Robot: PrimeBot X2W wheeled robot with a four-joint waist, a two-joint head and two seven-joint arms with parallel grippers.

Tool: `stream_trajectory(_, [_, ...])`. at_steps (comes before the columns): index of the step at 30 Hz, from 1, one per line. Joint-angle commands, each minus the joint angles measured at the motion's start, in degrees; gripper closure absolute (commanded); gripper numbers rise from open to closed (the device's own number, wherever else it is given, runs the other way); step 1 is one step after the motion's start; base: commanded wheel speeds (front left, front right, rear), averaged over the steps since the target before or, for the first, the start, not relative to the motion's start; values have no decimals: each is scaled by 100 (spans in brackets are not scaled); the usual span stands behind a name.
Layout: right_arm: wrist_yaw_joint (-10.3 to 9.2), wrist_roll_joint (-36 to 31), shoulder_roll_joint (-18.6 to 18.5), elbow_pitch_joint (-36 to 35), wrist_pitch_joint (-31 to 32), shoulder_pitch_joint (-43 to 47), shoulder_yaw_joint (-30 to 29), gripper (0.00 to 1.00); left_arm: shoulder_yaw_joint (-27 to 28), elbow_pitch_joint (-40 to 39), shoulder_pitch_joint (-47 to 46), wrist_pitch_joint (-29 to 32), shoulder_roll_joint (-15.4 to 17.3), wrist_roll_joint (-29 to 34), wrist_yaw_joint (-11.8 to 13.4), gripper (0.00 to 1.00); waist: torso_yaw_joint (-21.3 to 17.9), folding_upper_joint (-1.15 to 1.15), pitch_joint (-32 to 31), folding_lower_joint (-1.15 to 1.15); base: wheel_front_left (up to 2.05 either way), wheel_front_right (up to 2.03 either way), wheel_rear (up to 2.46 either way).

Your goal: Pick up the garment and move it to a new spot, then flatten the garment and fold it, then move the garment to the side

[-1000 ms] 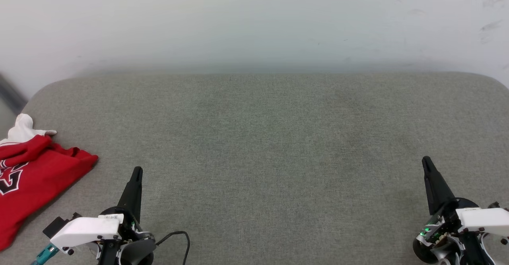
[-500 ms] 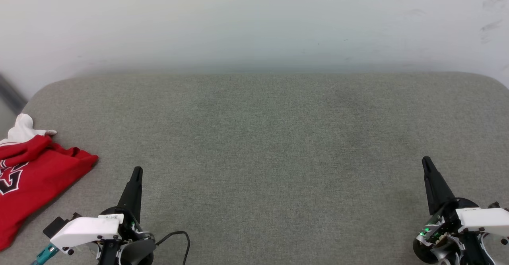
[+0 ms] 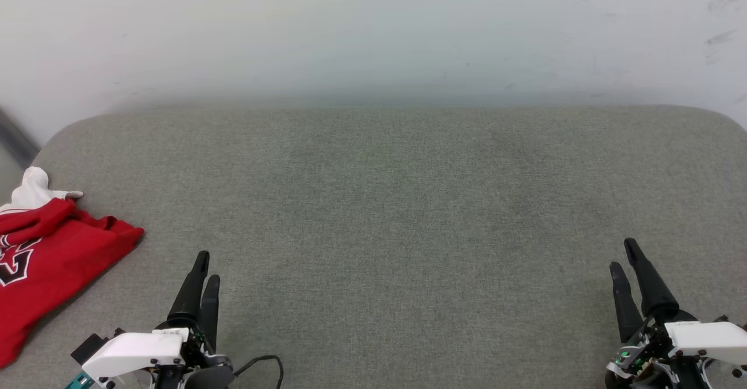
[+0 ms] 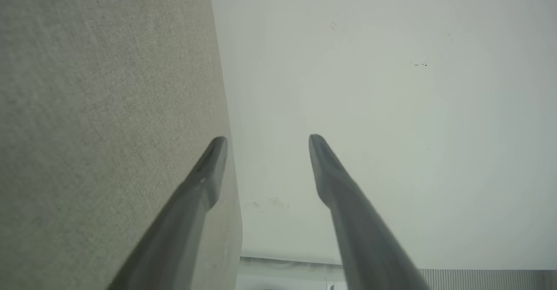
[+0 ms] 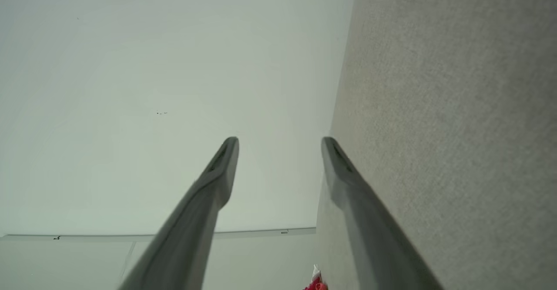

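At left edge of cushion (image 3: 379, 202): one garment (image 3: 52, 249) | two end effectors (image 3: 208, 266) (image 3: 622, 253), both parted

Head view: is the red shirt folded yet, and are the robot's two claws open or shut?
red jersey, bunched up and not folded, lying at the left end of the grey cushion, nothing gripping it.
left gripper, open, holding nothing.
right gripper, open, holding nothing.

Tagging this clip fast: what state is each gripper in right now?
Left gripper: open, holding nothing.
Right gripper: open, holding nothing.
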Motion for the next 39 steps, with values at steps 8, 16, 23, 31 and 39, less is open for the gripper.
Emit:
stream_trajectory(8, [1,-108,-12,-304,-243,-49,163,0,-244,-308,-164,-282,9,103,-1,0,18,0,22,0,0,0,0])
stream_trajectory(16, [1,-561,-97,-538,-488,-38,262,0,-301,-602,-189,-493,10,626,-1,0,54,0,56,0,0,0,0])
stream_trajectory(23, [1,-1584,-120,-790,-660,-46,205,0,-409,-802,-197,-662,12,1429,-1,0,88,0,83,0,0,0,0])
stream_trajectory(31, [1,-3014,-122,-977,-839,49,266,0,-507,-909,-168,-839,13,2504,-1,0,134,0,90,0,0,0,0])
stream_trajectory(39, [1,-4186,-93,-1069,-930,148,324,0,-576,-877,-90,-1005,15,3734,19,0,180,0,56,0,0,0,0])
